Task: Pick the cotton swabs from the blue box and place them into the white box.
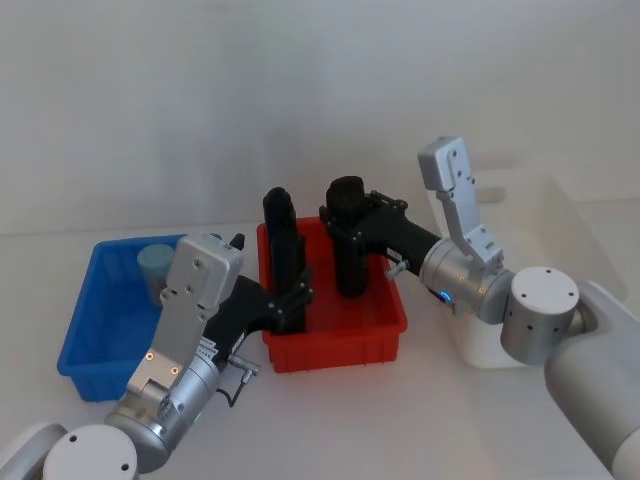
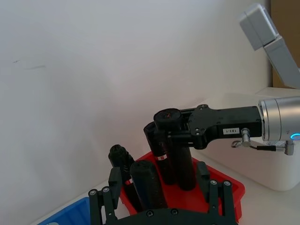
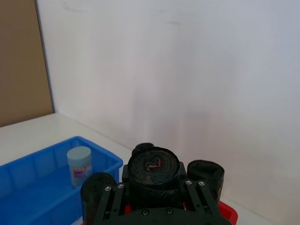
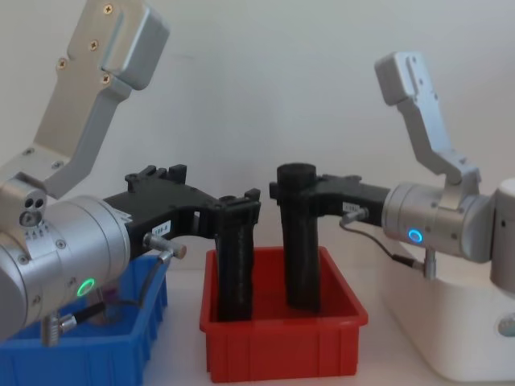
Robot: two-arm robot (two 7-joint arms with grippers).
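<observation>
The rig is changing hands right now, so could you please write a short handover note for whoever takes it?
Left gripper: open around a black roll in the red bin.
Right gripper: shut on another black roll in the same bin.
One cotton swab jar stands in the blue box.
White box sits on the robot's right; its inside is hidden.
Done: no swab jar seen moved.
Left: release the roll, then move the jar.

Black rolls [image 1: 350,240] upright in red bin [image 1: 340,345]
</observation>
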